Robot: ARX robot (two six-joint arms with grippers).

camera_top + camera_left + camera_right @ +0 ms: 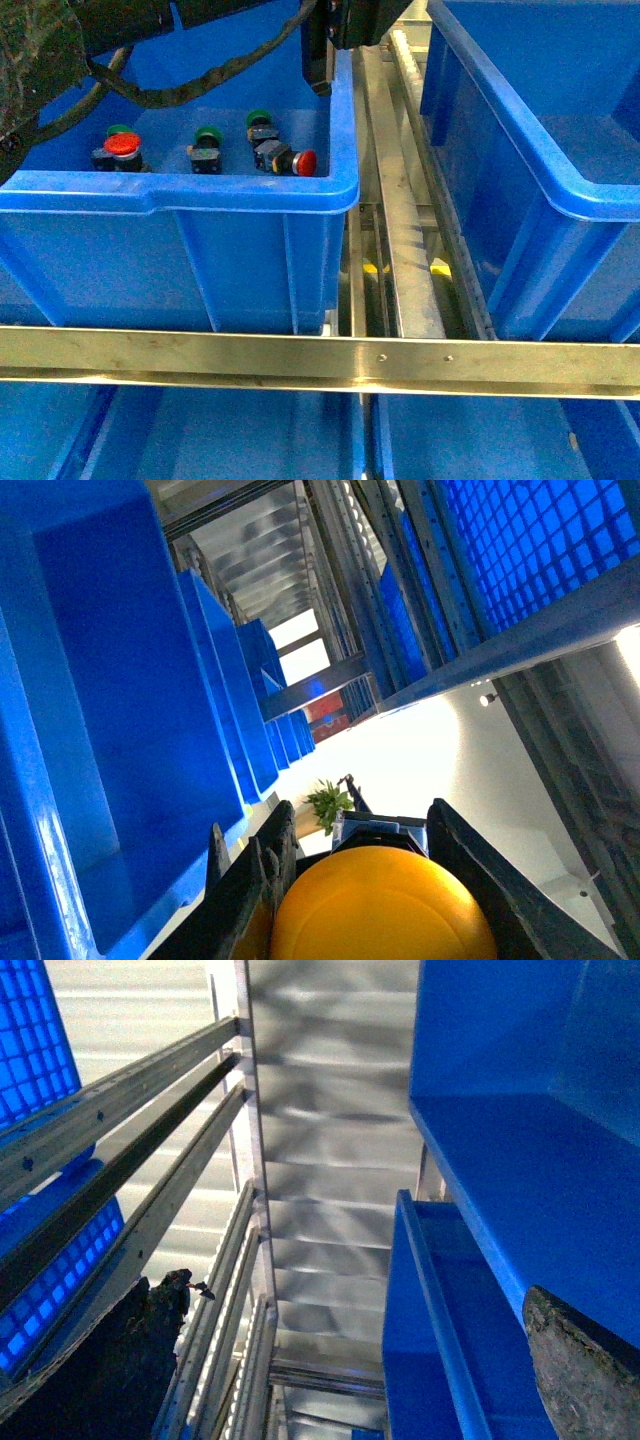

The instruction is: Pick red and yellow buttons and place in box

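Front view: a blue source bin [200, 190] on the racking holds two of the wanted parts. An upright red button [122, 146] sits toward the bin's left wall, and a tipped red button [296, 160] lies on its side near the right wall. Green-capped buttons [208, 138], which are not wanted, stand between and behind them in the same bin. The box [560, 190], a near twin, stands to the right of the source bin across a gap of metal runners [400, 210], and what shows of its floor is bare.

Left wrist view: the left end effector [365, 875] is clamped on the yellow button [385, 910], whose domed cap fills the space between the dark fingers [250, 880]. How far this hand is from the source bin cannot be told from the upward-looking picture.

Right wrist view: the right end effector [355, 1300] is spread wide with nothing between its pads, and only shelving is ahead.

The step in hand appears to be the carry, with the yellow button gripped but not yet delivered. The next move calls for bringing the left arm across from the source bin over the box's rim, lowering it inside the walls and then releasing. The tipped red button, lying on its side, will likely need a grip across its body.
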